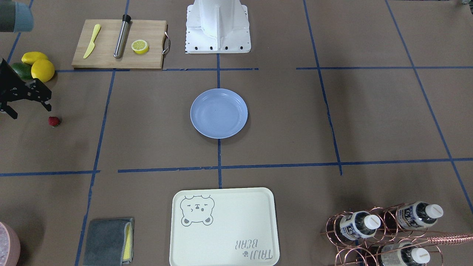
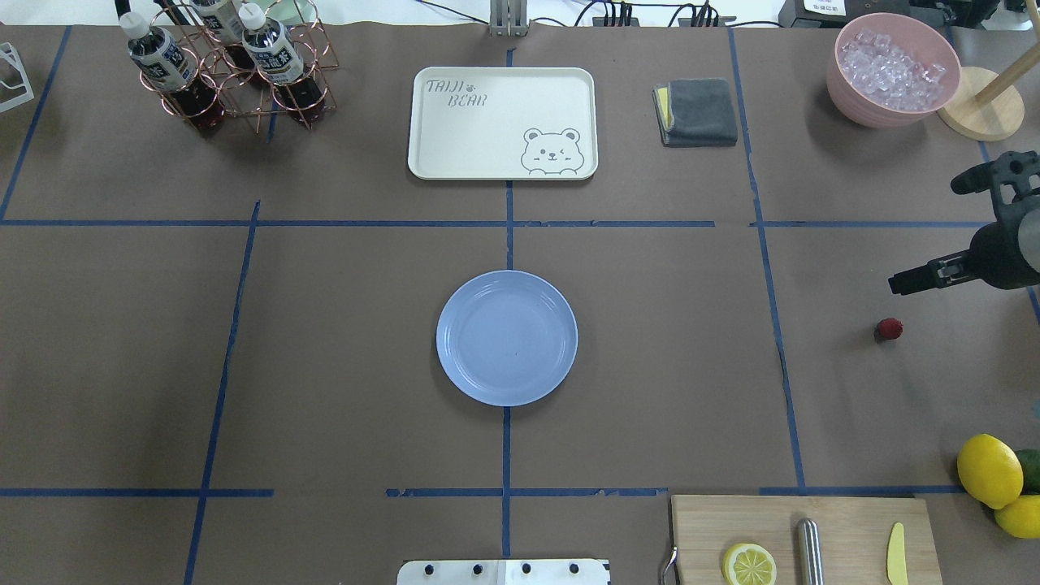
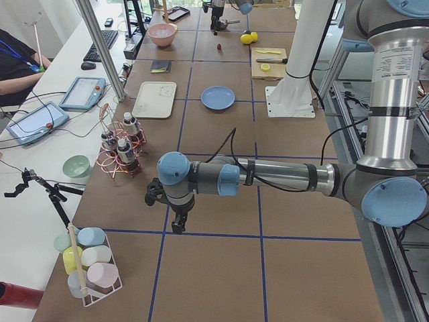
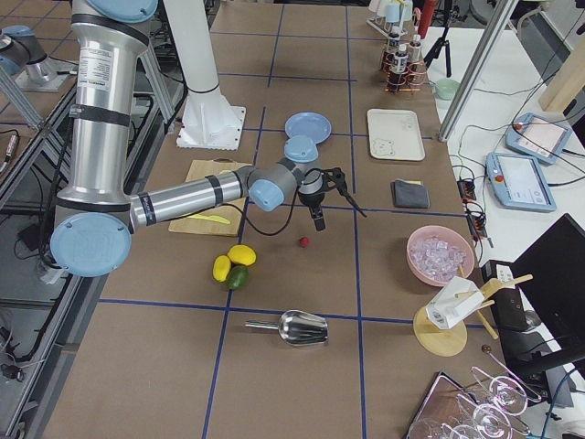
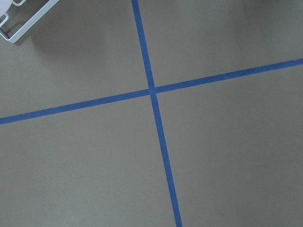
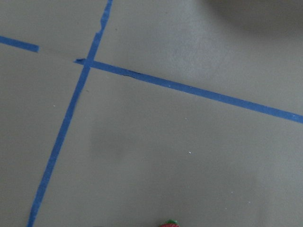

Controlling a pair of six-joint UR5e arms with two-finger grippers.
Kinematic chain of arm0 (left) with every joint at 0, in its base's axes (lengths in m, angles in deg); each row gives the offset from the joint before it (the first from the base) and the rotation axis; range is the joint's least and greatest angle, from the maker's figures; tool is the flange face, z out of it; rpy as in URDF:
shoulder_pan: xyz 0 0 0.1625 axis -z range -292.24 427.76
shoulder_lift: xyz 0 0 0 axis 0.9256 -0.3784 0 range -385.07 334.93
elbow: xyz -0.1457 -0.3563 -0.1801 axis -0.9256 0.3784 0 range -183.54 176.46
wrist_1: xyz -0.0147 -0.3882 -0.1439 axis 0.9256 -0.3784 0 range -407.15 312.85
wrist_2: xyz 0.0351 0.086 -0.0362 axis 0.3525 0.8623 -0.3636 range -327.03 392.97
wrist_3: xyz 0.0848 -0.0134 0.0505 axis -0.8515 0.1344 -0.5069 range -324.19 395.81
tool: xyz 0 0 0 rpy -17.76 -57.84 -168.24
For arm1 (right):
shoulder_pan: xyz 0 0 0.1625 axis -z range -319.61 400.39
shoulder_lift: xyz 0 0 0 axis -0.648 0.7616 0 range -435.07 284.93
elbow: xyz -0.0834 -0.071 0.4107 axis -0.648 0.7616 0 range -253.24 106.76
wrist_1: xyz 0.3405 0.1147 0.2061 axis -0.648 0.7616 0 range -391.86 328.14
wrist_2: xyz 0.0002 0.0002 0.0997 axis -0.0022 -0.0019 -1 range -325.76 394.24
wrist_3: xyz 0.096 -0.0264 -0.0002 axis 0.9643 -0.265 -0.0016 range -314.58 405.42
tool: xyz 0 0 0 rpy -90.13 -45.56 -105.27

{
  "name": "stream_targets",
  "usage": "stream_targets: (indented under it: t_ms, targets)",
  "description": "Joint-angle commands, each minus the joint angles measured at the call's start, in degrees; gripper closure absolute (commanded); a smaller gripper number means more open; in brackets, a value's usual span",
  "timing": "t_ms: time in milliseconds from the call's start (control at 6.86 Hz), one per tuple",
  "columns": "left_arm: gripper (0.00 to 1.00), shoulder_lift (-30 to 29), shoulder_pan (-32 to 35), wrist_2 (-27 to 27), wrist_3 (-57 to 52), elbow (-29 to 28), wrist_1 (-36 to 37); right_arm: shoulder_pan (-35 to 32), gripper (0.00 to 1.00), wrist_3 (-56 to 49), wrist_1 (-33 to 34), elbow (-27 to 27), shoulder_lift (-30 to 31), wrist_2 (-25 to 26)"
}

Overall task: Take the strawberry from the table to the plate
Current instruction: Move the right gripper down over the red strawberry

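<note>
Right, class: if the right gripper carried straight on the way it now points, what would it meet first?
Probably the bare table beside the strawberry: the right gripper, jaws open, points downward, and the strawberry sits only at its wrist view's edge. Depth is unclear.

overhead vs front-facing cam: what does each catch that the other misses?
Overhead only: the whole pink bowl of ice, and a wooden stand beside it. Front-facing only: the whole cutting board, with the yellow knife and steel rod at full length. Both: the strawberry on the table, apart from the open right gripper; the empty plate; bear tray; lemons.
</note>
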Motion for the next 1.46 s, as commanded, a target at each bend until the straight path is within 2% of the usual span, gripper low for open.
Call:
stream_targets:
  t_ms: [0, 292, 583, 1167, 1312]
  targets:
    - [0.00, 0.0, 0.0, 0.0, 0.0, 0.2, 0.0, 2.6, 0.00, 1.0, -7.1, 6.2, 0.2, 1.9]
    - [0.00, -0.1, 0.0, 0.0, 0.0, 0.2, 0.0, 4.9, 0.01, 4.3, -11.4, 7.9, 0.2, 2.4]
    - [0.00, -0.1, 0.0, 0.0, 0.0, 0.3, 0.0, 6.7, 0.02, 4.4, -11.5, 9.3, 0.2, 4.2]
    - [0.00, -0.2, -0.1, 0.0, 0.0, 0.3, -0.1, 8.0, 0.09, 4.4, -11.5, 10.0, 0.2, 4.5]
    - [0.00, -0.2, 0.0, 0.0, 0.0, 0.5, -0.1, 8.2, 0.15, 4.4, -11.5, 10.1, 0.2, 4.5]
